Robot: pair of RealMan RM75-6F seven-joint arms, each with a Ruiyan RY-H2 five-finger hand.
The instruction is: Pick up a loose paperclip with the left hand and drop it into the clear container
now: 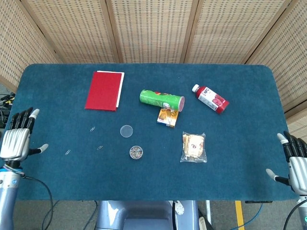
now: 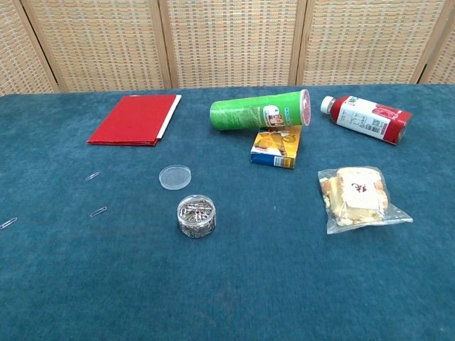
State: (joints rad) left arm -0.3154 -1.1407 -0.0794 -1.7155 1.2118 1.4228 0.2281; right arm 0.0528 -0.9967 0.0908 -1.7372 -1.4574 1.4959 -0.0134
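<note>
The left hand [image 1: 17, 139] sits at the left edge of the table [image 1: 230, 163], back of the hand upward, fingers straight and pointing away from the robot, thumb out to the side, holding nothing. The right hand [image 1: 293, 160] is at the table's right edge in a mirrored pose, fingers apart and empty. Neither hand appears in the chest view.

Three loose paperclips lie on the blue cloth to the right of the left hand: one [image 1: 67, 152] nearest it, one [image 1: 92, 129] farther back, and one [image 1: 99, 147] closest to the clear container [image 1: 136, 153]. The container stands open with paperclips inside, its round lid [image 1: 126, 131] lying just behind it.
</note>
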